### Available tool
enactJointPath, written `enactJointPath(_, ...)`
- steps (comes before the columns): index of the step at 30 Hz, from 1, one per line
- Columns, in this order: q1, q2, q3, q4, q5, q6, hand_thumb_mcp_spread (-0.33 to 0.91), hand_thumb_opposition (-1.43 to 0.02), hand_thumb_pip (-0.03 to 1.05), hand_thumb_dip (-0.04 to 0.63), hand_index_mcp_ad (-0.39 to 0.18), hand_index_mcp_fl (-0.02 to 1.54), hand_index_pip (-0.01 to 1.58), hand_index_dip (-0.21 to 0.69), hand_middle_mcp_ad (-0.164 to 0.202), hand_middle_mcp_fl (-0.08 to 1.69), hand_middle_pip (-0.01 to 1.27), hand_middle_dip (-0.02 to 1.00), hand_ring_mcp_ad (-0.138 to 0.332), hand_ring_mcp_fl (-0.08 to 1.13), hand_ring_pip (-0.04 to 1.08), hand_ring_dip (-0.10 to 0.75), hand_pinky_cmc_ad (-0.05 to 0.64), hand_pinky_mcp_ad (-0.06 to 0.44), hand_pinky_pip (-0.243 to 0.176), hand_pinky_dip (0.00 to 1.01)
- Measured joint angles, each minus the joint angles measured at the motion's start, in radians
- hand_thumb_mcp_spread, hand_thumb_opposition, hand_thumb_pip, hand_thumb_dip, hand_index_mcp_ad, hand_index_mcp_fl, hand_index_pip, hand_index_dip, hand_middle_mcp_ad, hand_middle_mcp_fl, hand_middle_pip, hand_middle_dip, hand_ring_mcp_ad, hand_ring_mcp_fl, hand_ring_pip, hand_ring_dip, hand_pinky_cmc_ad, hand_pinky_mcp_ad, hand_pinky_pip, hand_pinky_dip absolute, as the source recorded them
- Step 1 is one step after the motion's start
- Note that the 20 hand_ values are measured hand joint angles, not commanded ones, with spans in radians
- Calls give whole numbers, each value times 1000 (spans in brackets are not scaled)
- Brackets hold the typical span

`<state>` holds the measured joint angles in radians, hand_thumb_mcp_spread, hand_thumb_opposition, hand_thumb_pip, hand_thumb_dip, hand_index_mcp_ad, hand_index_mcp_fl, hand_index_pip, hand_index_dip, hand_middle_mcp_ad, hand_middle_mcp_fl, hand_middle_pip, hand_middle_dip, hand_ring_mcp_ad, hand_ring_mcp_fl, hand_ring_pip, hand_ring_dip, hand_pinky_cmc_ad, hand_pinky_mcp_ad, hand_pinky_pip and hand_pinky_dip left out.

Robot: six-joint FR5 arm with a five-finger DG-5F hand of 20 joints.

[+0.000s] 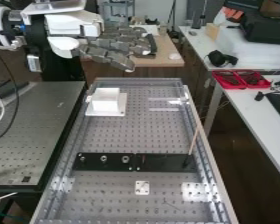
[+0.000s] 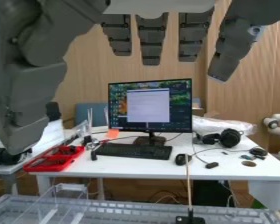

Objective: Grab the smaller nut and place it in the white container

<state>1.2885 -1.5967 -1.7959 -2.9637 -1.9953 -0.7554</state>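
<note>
Smaller nut (image 1: 82, 158): standing at the left end of the black bar (image 1: 93, 166), on the near part of the worktop (image 1: 117, 135), with the larger nut (image 1: 104, 158) just to its right and the bearing (image 1: 125, 159) beyond that. The white container (image 1: 106, 102) sits upright at the far left of the worktop, well apart from the bar, and the hand (image 1: 111, 56) is above and beyond it, fingers apart and extended, holding nothing. Assessment: no part of the task is completed; approach, grasp, carry and placing all remain outstanding.
</note>
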Motion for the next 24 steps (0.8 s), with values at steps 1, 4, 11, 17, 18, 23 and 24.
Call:
enactJointPath(1,-6,-2,-6,3,-8,-2,276,-724,468,63,-40,24,87,-10,77,-3,140,188,190,0,87,58,417,312,-94,380)
enactJointPath(4,-24,-5,-28,20,-28,-4,278,-728,471,61,-51,24,86,-21,75,-3,140,188,188,0,87,58,417,314,-94,384)
enactJointPath(11,-79,-11,-89,91,-82,-16,279,-738,482,91,-54,24,120,-28,75,-3,140,188,190,0,87,58,417,314,-94,380)
enactJointPath(17,-122,-14,-122,116,-152,-56,279,-738,545,94,-73,31,227,-35,75,26,140,188,192,0,87,58,417,314,-91,384)
enactJointPath(18,-133,-15,-129,120,-171,-65,279,-738,545,94,-75,30,246,-35,73,23,140,188,192,0,87,58,417,314,-91,384)
enactJointPath(23,-178,-22,-158,136,-238,-94,291,-756,545,108,-89,33,340,-35,75,24,140,188,190,0,87,58,417,312,-91,384)
enactJointPath(24,-188,-25,-166,144,-252,-97,291,-759,545,108,-96,28,367,-35,73,24,140,188,190,3,87,58,417,316,-94,384)
